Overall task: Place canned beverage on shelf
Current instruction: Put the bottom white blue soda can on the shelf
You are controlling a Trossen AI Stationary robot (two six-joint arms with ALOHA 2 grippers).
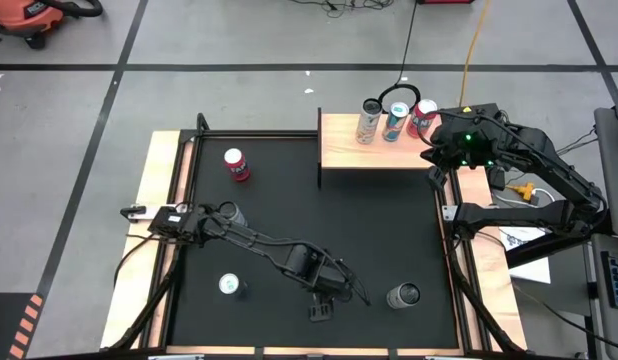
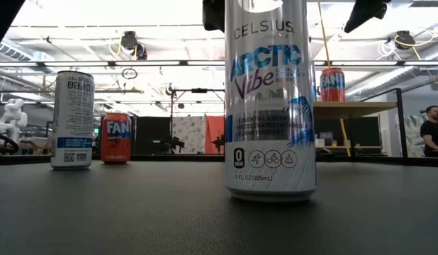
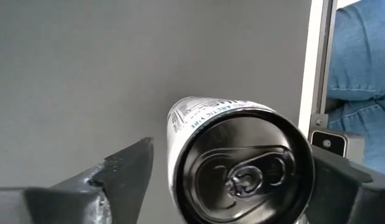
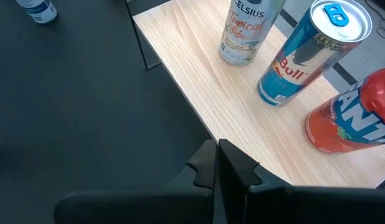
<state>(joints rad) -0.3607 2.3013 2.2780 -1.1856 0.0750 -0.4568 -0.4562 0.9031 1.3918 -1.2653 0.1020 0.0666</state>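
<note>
Closest to the low camera, an Arctic Vibe can (image 2: 271,99) stands upright on the black mat (image 2: 134,212). From above, the left gripper (image 1: 334,292) sits low over the mat. Its wrist view shows spread fingers (image 3: 111,177) flanking that can. The right gripper (image 4: 218,163), fingers pressed together, hovers over the shelf (image 4: 199,81), which holds three cans.
</note>
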